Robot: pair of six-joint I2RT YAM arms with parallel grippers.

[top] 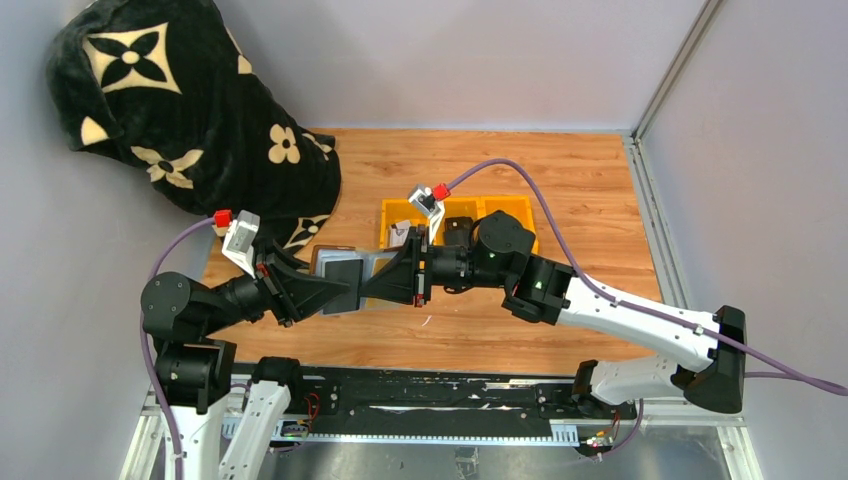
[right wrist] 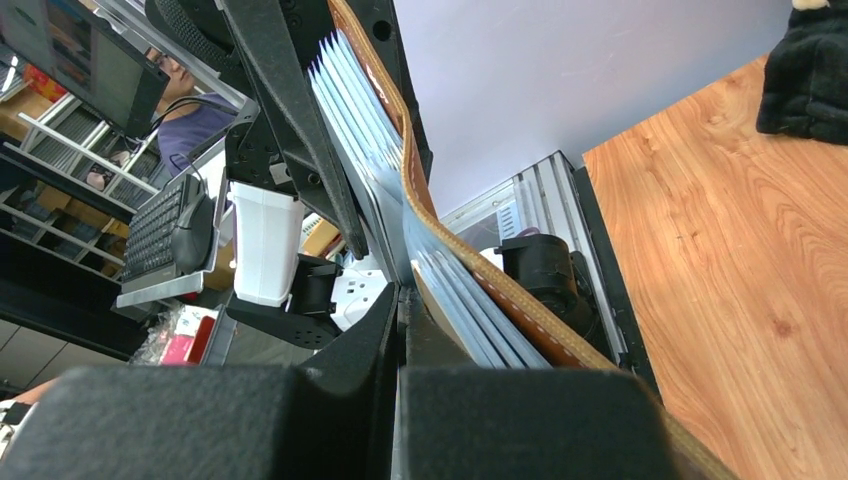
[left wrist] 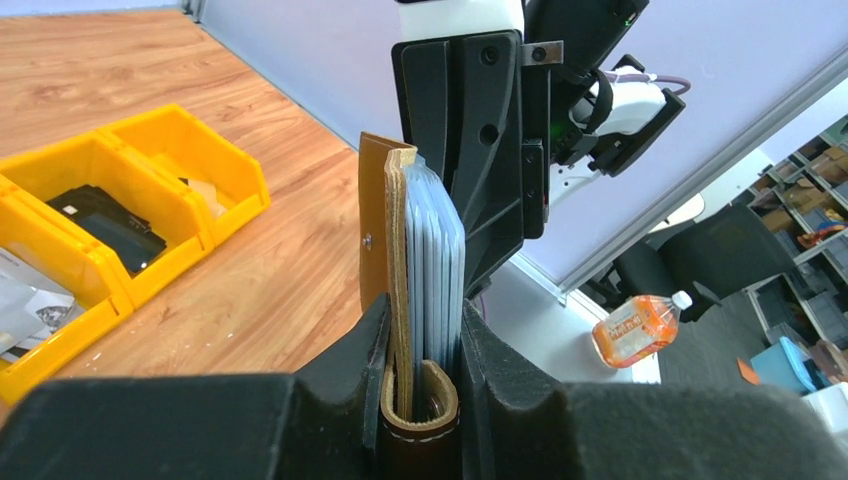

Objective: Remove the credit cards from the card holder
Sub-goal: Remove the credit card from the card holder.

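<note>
A wooden table [top: 600, 190] between grey walls carries a yellow tray [top: 510, 207] and a flowered black blanket [top: 190, 110] at the back. Above its middle, the left gripper [left wrist: 422, 345] clamps the folded base of the brown card holder [left wrist: 373, 230], whose credit cards [left wrist: 435, 260] stand fanned. The right gripper [right wrist: 400, 310] is closed tight at the cards' edge; whether it pinches one is unclear.
</note>
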